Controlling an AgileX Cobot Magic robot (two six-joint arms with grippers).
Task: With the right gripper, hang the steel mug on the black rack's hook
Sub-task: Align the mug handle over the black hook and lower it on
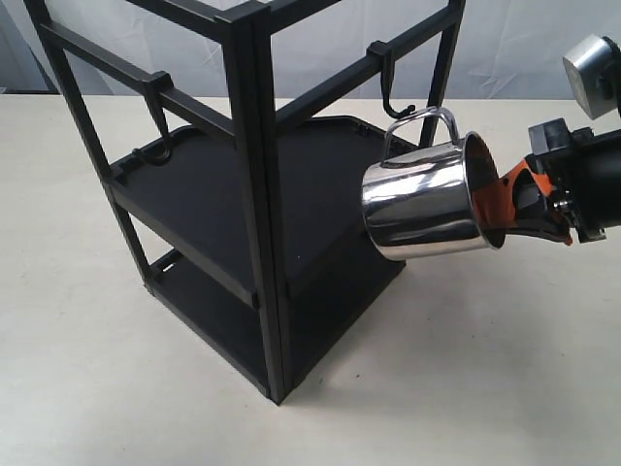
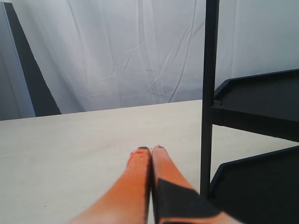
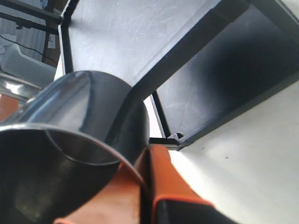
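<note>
- The right gripper (image 1: 524, 206) pinches the rim of the steel mug (image 1: 427, 199), held tilted with its handle just below the hook (image 1: 391, 85) on the black rack (image 1: 254, 175).
- Risk: the handle misses the hook tip; their overlap appears close but is unclear.
- Risk: the rim grip slips.
- Left gripper (image 2: 150, 150): fingers closed, empty.

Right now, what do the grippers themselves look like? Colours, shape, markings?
The right gripper has a black body, bright orange tapered fingers with black covering, and a grey block above. The left gripper has slim orange fingers, one with a black pad. No markings or cables can be made out.

Lab/test setup: bare table (image 1: 97, 388) w/ white curtain (image 2: 117, 56) backdrop (no furnishings visible).
</note>
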